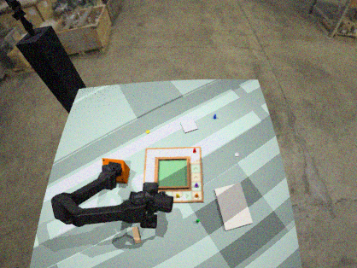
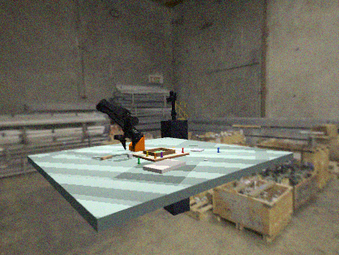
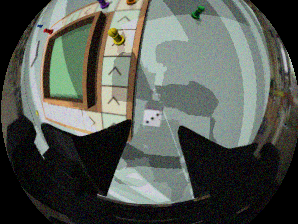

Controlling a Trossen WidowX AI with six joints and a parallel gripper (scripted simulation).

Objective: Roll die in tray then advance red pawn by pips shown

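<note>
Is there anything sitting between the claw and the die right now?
Nothing visible. In the wrist view the white die lies on the table just past the open claw, beside the game board, with only bare tabletop between them.

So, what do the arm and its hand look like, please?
The arm is matte black throughout, made of chunky rounded segments, rising from an orange box-shaped base. The hand ends in two dark pointed fingers. No cables or markings are visible.

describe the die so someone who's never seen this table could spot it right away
Find the square wooden board with the green tray in its middle. The die lies on the table just off the board's track edge, below the open tool. It is a small white cube with dark pips; the nearby pieces are coloured pawns.
</note>
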